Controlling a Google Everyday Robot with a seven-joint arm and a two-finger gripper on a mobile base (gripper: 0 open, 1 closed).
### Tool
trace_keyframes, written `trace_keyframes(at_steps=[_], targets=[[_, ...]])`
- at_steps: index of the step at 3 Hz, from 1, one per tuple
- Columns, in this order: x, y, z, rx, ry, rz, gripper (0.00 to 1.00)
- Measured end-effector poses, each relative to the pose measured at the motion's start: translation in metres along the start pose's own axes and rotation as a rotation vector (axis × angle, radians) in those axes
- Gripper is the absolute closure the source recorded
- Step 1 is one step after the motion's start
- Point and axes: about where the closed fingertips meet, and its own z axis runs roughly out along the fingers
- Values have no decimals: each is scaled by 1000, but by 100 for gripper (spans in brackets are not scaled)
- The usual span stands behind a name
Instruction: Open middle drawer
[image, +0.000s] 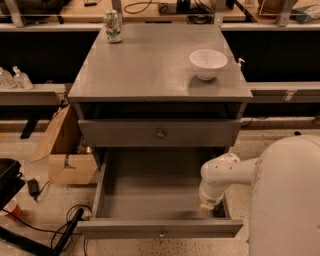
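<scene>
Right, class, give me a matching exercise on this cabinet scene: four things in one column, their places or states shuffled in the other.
Things:
1. white bowl
2. can
3. middle drawer
4. gripper

Places or states:
A. pulled out
B. cabinet top, back left corner
C. down inside a drawer, right side
D. cabinet top, right side

Pairs: 1-D, 2-B, 3-A, 4-C
</scene>
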Motion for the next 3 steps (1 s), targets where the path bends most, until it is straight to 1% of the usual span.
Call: trace_keyframes(at_steps=[1, 2, 3], targets=[[16, -30, -62, 69, 20, -20, 88], [40, -58, -165, 143, 29, -73, 100], [61, -62, -253, 189, 37, -130, 100]])
